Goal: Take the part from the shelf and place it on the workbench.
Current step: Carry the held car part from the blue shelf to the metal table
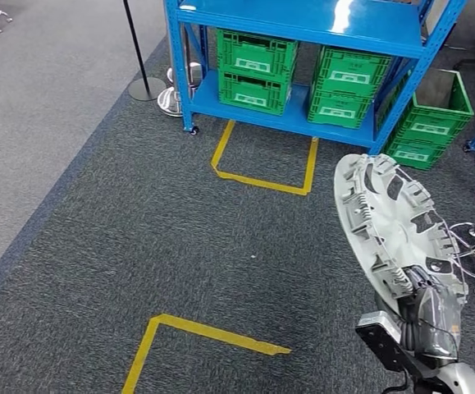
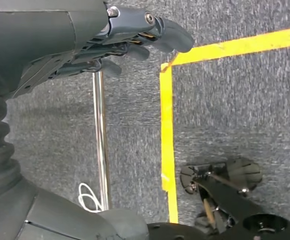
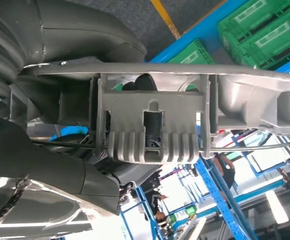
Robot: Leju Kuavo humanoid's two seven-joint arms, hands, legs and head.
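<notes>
- Head view: grey round part is held by the right hand at 4 o'clock, ribbed inner face shown, tilted, long axis toward 11 o'clock.
- Blue shelf is seen at 12 o'clock.
- Left wrist view: left hand is seen above carpet, fingers extended, nothing held.
- Right wrist view: part's rim clips are shown edge-on.

The head view looks forward and down over grey carpet toward the blue shelf at the frame's top. The left wrist view faces the floor closely. The right wrist view, very near, shares the green crates.
</notes>
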